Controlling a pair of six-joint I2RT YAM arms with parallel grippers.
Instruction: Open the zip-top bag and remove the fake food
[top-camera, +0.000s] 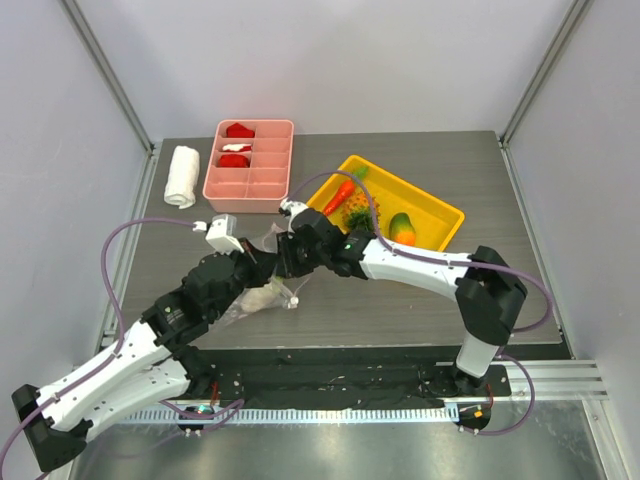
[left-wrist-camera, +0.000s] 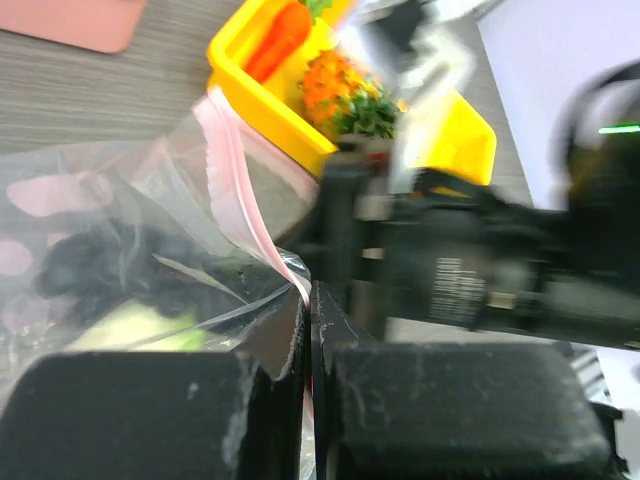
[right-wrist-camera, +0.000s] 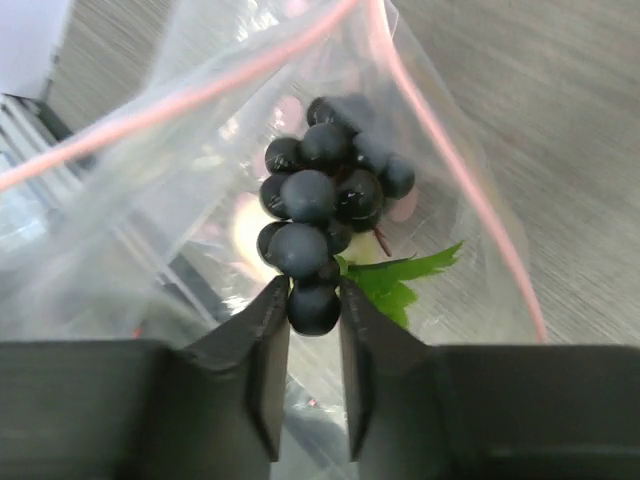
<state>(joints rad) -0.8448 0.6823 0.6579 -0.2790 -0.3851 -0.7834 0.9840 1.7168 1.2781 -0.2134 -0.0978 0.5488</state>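
While left end effector (left-wrist-camera: 308, 330) pinches zip-top bag (left-wrist-camera: 120, 230), right end effector (right-wrist-camera: 314, 305) opens around grapes (right-wrist-camera: 310, 195), label (left-wrist-camera: 465, 290) blurred

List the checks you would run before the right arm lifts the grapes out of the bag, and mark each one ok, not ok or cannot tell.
1. Bag held: ok. The left gripper is shut on the zip-top bag at its pink zip strip.
2. Mouth open: ok. The strip's two sides spread apart around the grapes.
3. Grapes gripped: not ok. The right gripper is opening around the lowest grape.
4. Grip firm enough for the whole bunch: cannot tell.
5. Green leaf attached to the grapes: cannot tell.
6. Room in the yellow tray: ok. There is bare floor beside the mango.
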